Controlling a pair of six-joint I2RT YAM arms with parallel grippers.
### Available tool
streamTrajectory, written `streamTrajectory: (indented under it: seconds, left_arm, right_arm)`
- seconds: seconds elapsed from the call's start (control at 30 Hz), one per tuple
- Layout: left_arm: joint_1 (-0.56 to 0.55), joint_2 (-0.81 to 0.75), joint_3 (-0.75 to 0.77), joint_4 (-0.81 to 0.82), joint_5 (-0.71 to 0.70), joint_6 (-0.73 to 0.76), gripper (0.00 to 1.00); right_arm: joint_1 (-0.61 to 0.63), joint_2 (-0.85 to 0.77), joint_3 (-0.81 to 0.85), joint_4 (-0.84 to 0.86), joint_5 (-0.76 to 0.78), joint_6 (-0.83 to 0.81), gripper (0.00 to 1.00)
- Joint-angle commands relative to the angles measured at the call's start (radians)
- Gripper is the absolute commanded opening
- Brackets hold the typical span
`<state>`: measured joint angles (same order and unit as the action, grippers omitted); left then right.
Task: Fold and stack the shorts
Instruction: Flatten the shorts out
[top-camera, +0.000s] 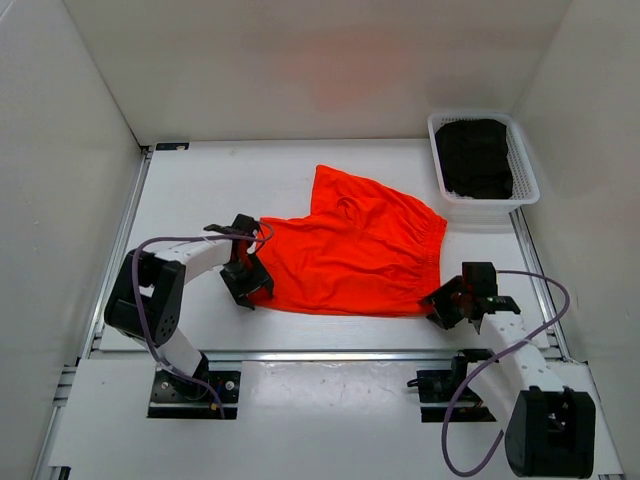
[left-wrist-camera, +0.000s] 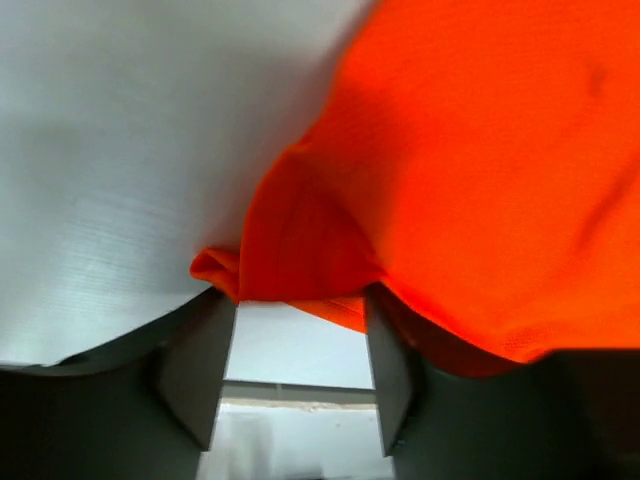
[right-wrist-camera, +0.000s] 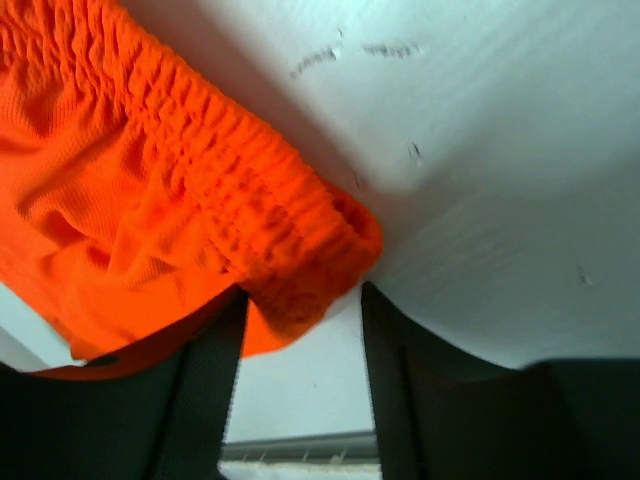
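Note:
The orange-red shorts (top-camera: 350, 250) lie spread on the white table, gathered waistband toward the right. My left gripper (top-camera: 248, 285) is at the near left leg corner, jaws open, with the hem corner (left-wrist-camera: 300, 260) lying between the fingers (left-wrist-camera: 200, 370). My right gripper (top-camera: 447, 305) is at the near right waistband corner, jaws open, with the elastic waistband end (right-wrist-camera: 300, 270) between its fingers (right-wrist-camera: 205, 390). The white drawstring is hidden.
A white basket (top-camera: 525, 170) holding dark folded clothes (top-camera: 475, 155) stands at the back right. White walls enclose the table on the left, back and right. A metal rail (top-camera: 300, 352) runs along the near table edge.

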<state>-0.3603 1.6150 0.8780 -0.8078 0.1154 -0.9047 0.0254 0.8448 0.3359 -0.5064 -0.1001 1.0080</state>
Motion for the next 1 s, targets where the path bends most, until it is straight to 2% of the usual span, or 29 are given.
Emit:
streamTrajectory:
  seconds: [0.0,0.03,0.07,0.1,0.13,0.17,0.23,0.37,0.57,0.83,0.97]
  left_arm:
    - [-0.005,0.020,0.022,0.084,-0.072,0.010,0.68]
    - [-0.005,0.051,0.032,0.084,-0.082,0.010,0.64]
    - [-0.005,0.066,0.042,0.084,-0.082,0.019,0.54]
    - [-0.005,0.080,0.042,0.084,-0.082,0.020,0.36]
    - [0.004,0.091,0.055,0.084,-0.082,0.020,0.19]
    - [0.004,0.100,0.055,0.084,-0.082,0.029,0.10]
    - [0.017,0.089,0.067,0.084,-0.071,0.038,0.10]
    - [0.064,-0.031,0.121,0.035,-0.105,0.047,0.10]
    - [0.135,-0.130,0.344,-0.117,-0.151,0.095,0.10]
    - [0.228,-0.266,0.616,-0.255,-0.169,0.136,0.10]
    - [0.250,-0.308,0.639,-0.289,-0.169,0.145,0.10]
  right_arm:
    - [-0.004,0.052,0.017,0.068,0.048,-0.034,0.48]
    - [-0.004,0.063,0.029,0.068,0.039,-0.034,0.36]
    - [-0.004,0.074,0.029,0.068,0.039,-0.034,0.29]
    - [-0.004,0.074,0.029,0.068,0.039,-0.043,0.23]
    - [-0.004,0.074,0.038,0.068,0.039,-0.054,0.11]
    - [-0.004,0.074,0.051,0.068,0.039,-0.054,0.07]
    - [-0.004,0.053,0.071,0.034,0.050,-0.087,0.00]
    - [-0.004,0.010,0.155,-0.017,0.050,-0.167,0.00]
    - [-0.004,0.020,0.360,-0.083,0.062,-0.281,0.00]
    - [0.007,0.073,0.598,-0.155,-0.012,-0.407,0.00]
    - [0.030,0.073,0.666,-0.191,-0.001,-0.447,0.00]
